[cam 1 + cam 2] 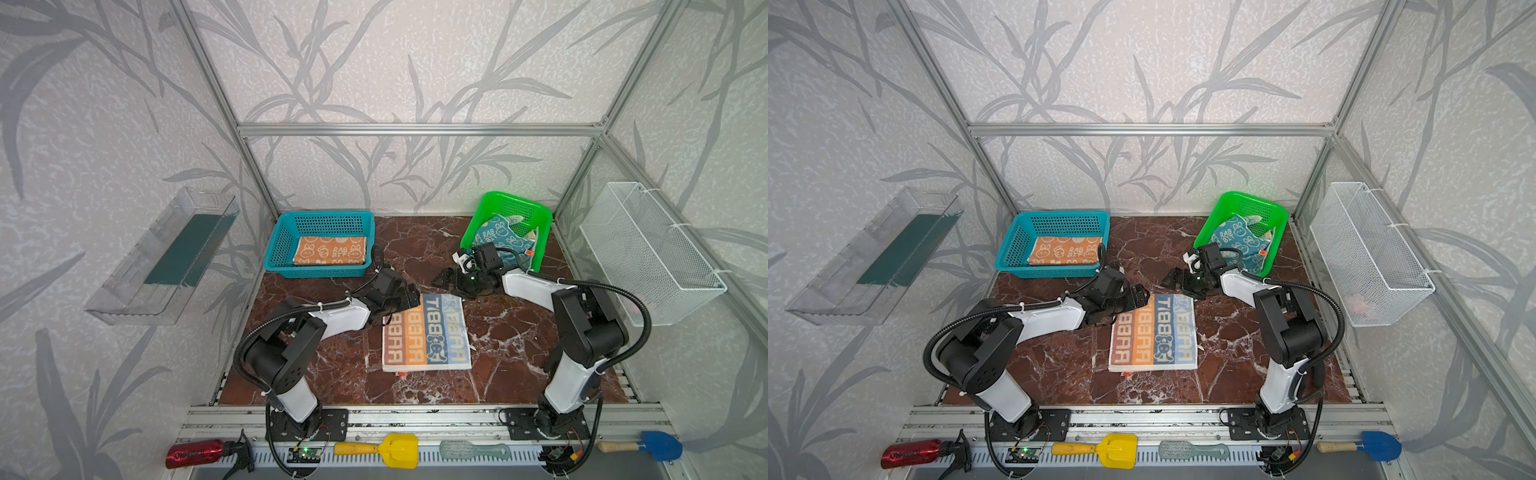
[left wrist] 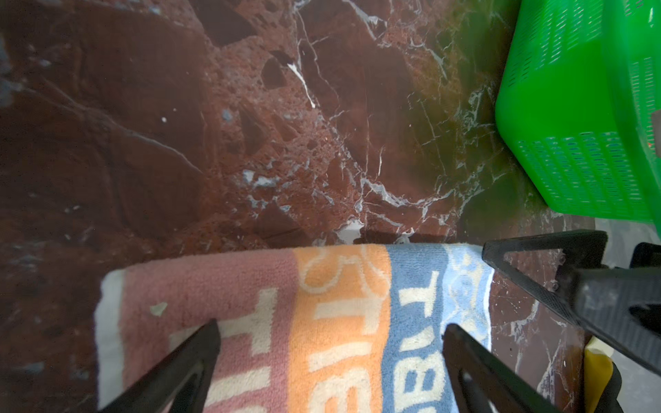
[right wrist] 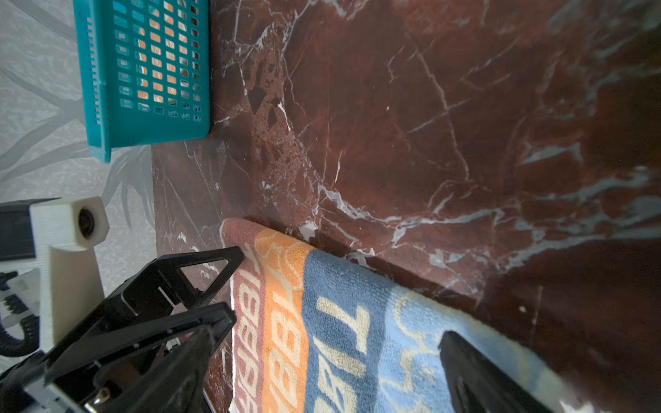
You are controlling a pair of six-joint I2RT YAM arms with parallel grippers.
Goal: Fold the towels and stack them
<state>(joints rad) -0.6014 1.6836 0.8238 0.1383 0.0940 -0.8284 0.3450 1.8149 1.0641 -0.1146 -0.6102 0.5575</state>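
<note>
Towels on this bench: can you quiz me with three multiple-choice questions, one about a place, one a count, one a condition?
1. The orange bunny-print terry towel lies: A in the teal plastic basket; B draped over an arm; C hanging on the wall.
2. Towels in view: A two; B three; C five.
3. The teal-blue bunny-print towel in the green plastic basket is: A crumpled; B folded flat; C rolled tight.
Answers: A, the basket's walls surround it; B, those two plus the striped "RABBIT" towel on the marble table; A, its cloth bunches unevenly.
</note>
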